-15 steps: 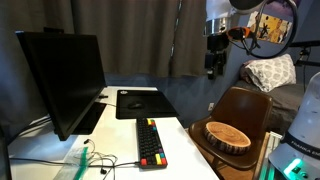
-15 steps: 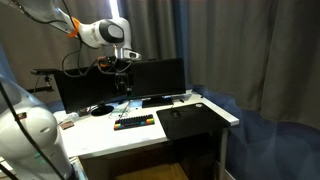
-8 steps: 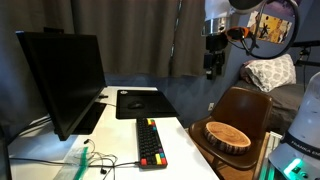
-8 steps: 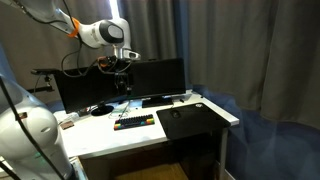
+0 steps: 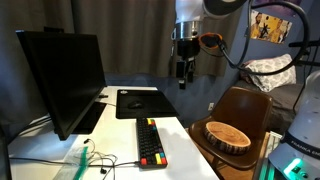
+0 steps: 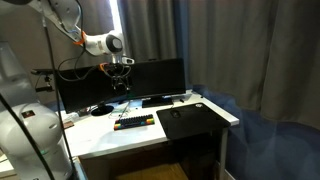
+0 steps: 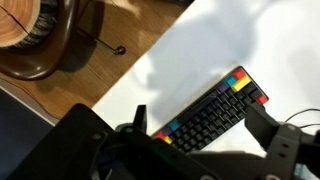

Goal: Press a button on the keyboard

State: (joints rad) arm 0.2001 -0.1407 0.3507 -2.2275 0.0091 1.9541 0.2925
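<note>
Swinging across from the chair side, my black two-fingered claw (image 5: 181,81) now hangs high over the white bench (image 5: 120,152), roughly above the keyboard. Half a second ago it showed further out, past the bench edge and nearer the brown chair (image 5: 247,104). I read that as the approach only just begun. No key has been touched, and a long descent remains.

My target is the slim, long black keyboard with a few coloured keys at each end. In both exterior views it lies flat on the bench (image 6: 100,135), running along the chair-side edge. It reaches from just beside the flat black square mat (image 5: 140,102) toward the opposite corner. The other angle shows the claw (image 6: 121,88) well apart from the keyboard (image 6: 133,121), with clear air between them.

Through the wrist camera the keyboard (image 7: 215,110) sits diagonally between my fingers (image 7: 264,128), its light-blue, yellow and red keys at the upper end. The claw (image 7: 200,128) is spread wide and carries nothing. For a single key I judge it should narrow, or lead with one fingertip.

Counted, there is one keyboard and one mat, which fills the corner by the curtains. There is one large black monitor (image 5: 62,80) along the edge away from the chair, and a second screen stands beside it. One round slice of log (image 5: 228,134) rests on the one chair, off the bench altogether.
</note>
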